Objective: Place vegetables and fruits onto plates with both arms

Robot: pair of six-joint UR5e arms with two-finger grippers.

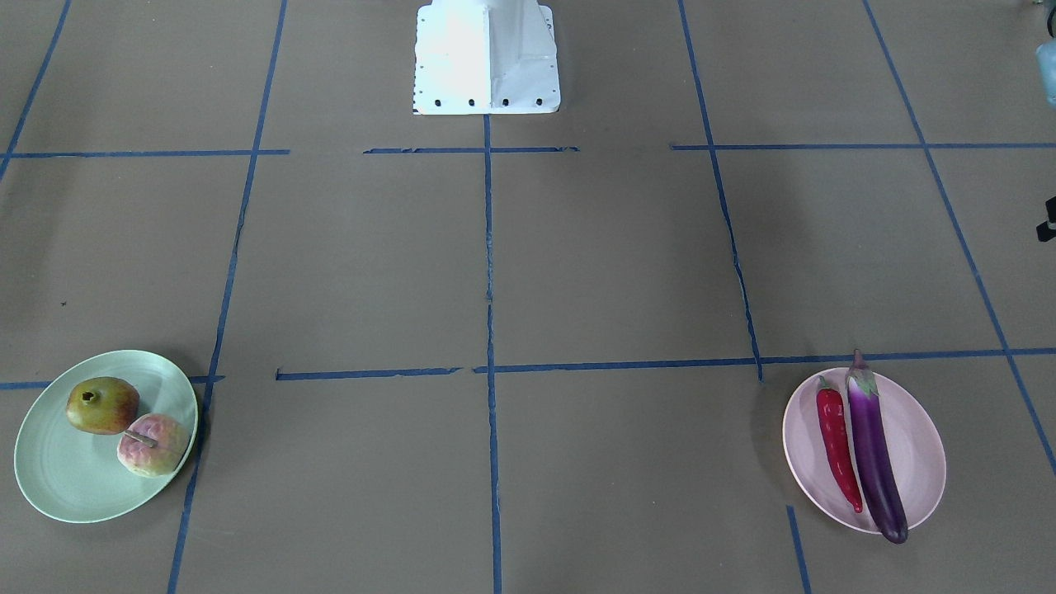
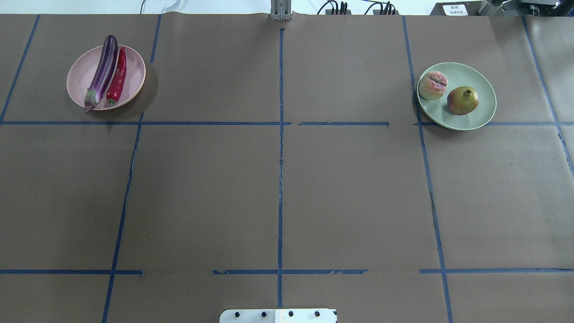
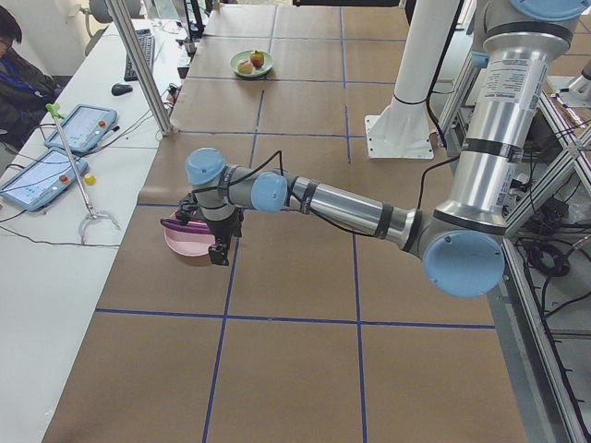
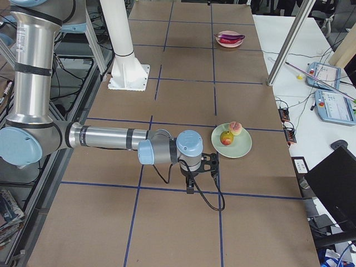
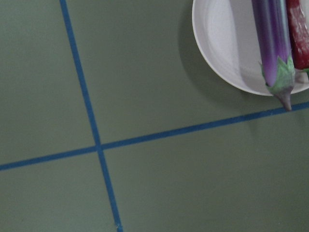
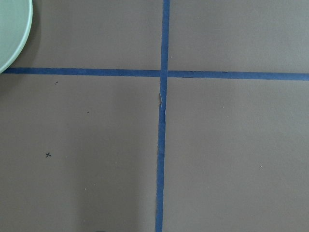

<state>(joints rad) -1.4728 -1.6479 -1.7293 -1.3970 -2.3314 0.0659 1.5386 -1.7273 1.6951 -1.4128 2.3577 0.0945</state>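
Observation:
The purple eggplant [image 1: 874,450] and the red chili pepper [image 1: 835,437] lie side by side on the pink plate [image 1: 916,445]. The pomegranate [image 1: 102,404] and the peach [image 1: 151,445] sit on the mint green plate [image 1: 66,478]. In the exterior left view my left gripper [image 3: 220,249] hangs above the table beside the pink plate [image 3: 185,245]. In the exterior right view my right gripper [image 4: 191,186] hangs near the green plate [image 4: 239,146]. Both grippers are open. The left wrist view shows the eggplant's cap end [image 5: 280,79] on the plate.
The white robot base [image 1: 487,58] stands at the table's middle edge. Blue tape lines cross the brown table. A metal post [image 3: 138,65] and a side table with tablets [image 3: 55,157] stand beyond the plates' edge of the table.

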